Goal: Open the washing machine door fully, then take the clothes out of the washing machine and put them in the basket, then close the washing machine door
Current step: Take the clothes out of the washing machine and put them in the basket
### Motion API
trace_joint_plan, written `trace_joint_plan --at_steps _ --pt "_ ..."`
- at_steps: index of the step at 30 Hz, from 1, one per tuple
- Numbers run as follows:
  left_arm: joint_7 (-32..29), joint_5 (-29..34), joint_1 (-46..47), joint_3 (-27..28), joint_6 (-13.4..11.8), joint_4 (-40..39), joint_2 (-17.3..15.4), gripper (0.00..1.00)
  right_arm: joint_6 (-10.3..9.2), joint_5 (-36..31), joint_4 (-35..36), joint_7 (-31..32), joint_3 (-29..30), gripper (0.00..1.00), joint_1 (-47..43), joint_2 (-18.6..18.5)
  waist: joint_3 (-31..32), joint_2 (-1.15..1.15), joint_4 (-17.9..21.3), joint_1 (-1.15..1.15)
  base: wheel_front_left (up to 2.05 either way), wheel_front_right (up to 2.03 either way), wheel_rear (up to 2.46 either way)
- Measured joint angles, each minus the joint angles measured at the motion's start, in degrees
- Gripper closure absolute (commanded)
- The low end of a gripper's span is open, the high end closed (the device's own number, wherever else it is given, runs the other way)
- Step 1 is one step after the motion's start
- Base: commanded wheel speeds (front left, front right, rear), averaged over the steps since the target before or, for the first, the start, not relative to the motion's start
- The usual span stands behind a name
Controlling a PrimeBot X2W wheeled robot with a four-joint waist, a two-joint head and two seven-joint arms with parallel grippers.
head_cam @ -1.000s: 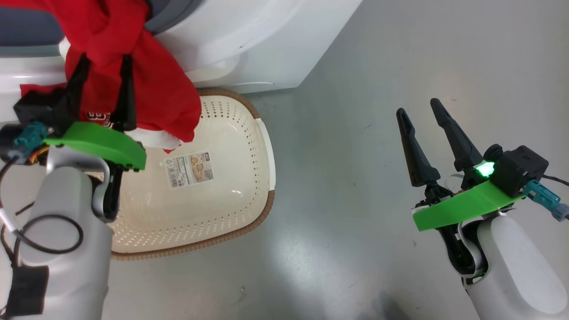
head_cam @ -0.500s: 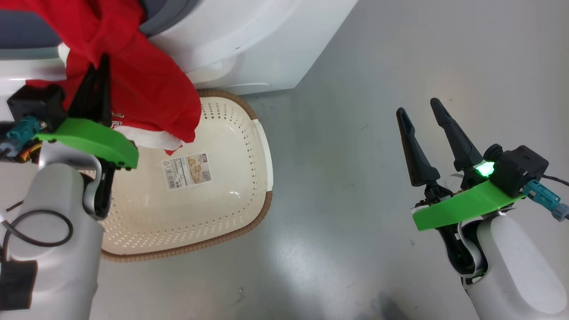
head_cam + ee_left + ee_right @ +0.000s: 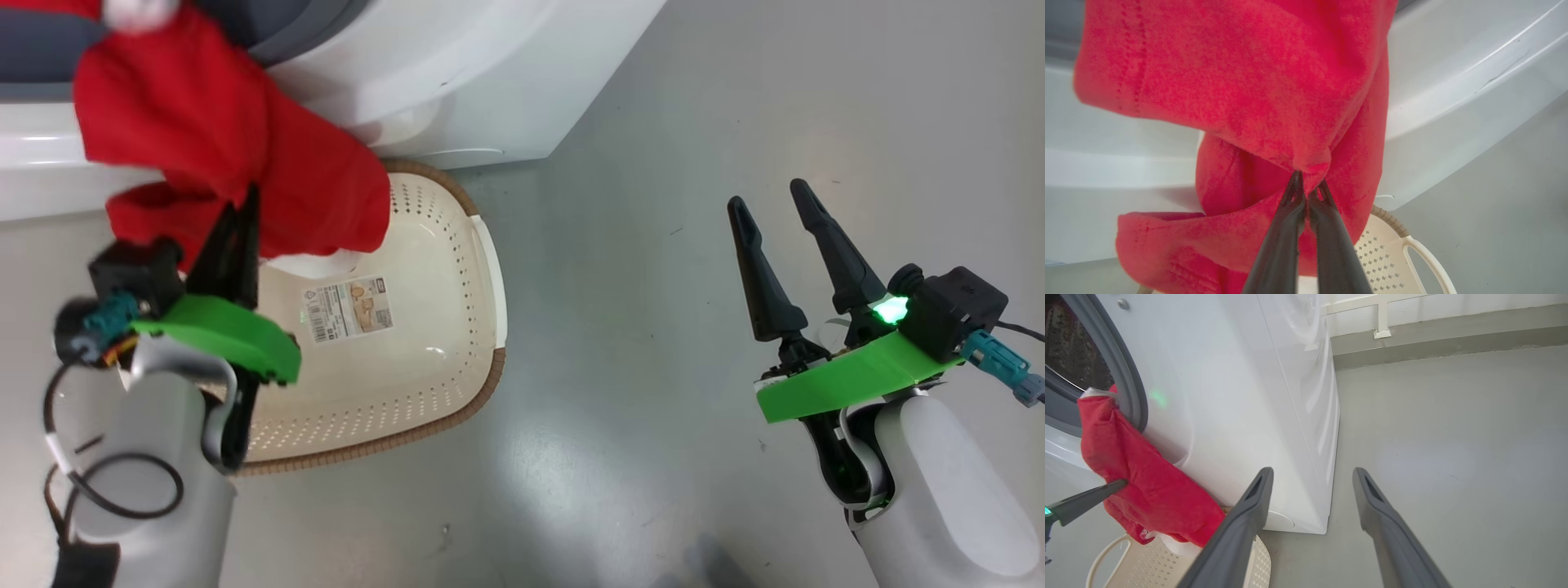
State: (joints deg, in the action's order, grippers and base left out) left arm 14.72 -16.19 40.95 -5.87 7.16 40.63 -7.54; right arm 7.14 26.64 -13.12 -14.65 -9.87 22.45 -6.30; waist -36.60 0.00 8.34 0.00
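Note:
A red garment of the clothes point(image 3: 245, 155) hangs from the grey ring of the washing machine point(image 3: 490, 82) down over the far end of the cream basket point(image 3: 482, 384). My left gripper point(image 3: 249, 200) is shut on a fold of it, and the left wrist view shows the fingertips pinching the red cloth point(image 3: 1249, 81) at the left gripper point(image 3: 1308, 181). Off to the right my right gripper point(image 3: 767, 196) stands open over bare floor, holding nothing. The right wrist view shows the garment point(image 3: 1139, 482) draped from the drum opening. The washing machine door is out of view.
The basket sits on the grey floor right against the machine's front, a paper label point(image 3: 347, 309) on its bottom. A wall base with a white post point(image 3: 1382, 318) runs behind the machine. Open floor point(image 3: 653, 449) lies between the basket and my right arm.
My left gripper has shut on the red garment and drawn back and to the right with it, pulling more cloth out of the machine. The right arm has not moved.

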Motion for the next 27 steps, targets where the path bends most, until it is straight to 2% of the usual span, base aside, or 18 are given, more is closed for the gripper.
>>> trace_joint_plan --at_steps 13,23,24,25,26,27 --pt "-0.01 0.03 -3.59 -1.86 0.00 6.90 2.02 1.00 0.00 0.00 0.24 0.00 0.10 0.00 0.38 0.03 -1.52 0.00 0.00 0.00 0.00 0.00 0.00" --pt "-0.01 -1.34 0.66 -3.33 0.00 17.29 2.48 1.00 0.00 0.00 0.54 0.00 0.01 0.00 1.52 0.04 -3.82 0.00 0.85 0.00 0.00 0.00 0.00" --pt "-0.01 -1.49 1.18 -3.35 0.00 17.82 2.47 0.98 0.00 0.00 0.54 0.00 0.01 0.00 1.52 0.04 -3.99 0.00 0.94 0.00 0.00 0.00 0.00" --pt "-0.01 -1.54 1.58 -3.36 0.00 18.12 2.45 0.72 0.00 0.00 0.55 0.00 0.01 0.00 1.53 0.04 -4.15 0.00 1.04 0.00 0.00 0.00 0.00" --pt "-0.01 -1.54 1.87 -3.37 0.00 18.45 2.44 0.59 -0.01 0.00 0.55 0.00 0.01 0.00 1.53 0.05 -4.28 0.00 1.14 0.00 0.00 0.00 0.00" --pt "-0.01 -1.54 2.09 -3.38 0.00 18.86 2.41 0.51 0.00 0.00 0.55 0.00 0.01 0.00 1.53 0.05 -4.38 0.00 1.22 0.00 0.00 0.00 0.00"
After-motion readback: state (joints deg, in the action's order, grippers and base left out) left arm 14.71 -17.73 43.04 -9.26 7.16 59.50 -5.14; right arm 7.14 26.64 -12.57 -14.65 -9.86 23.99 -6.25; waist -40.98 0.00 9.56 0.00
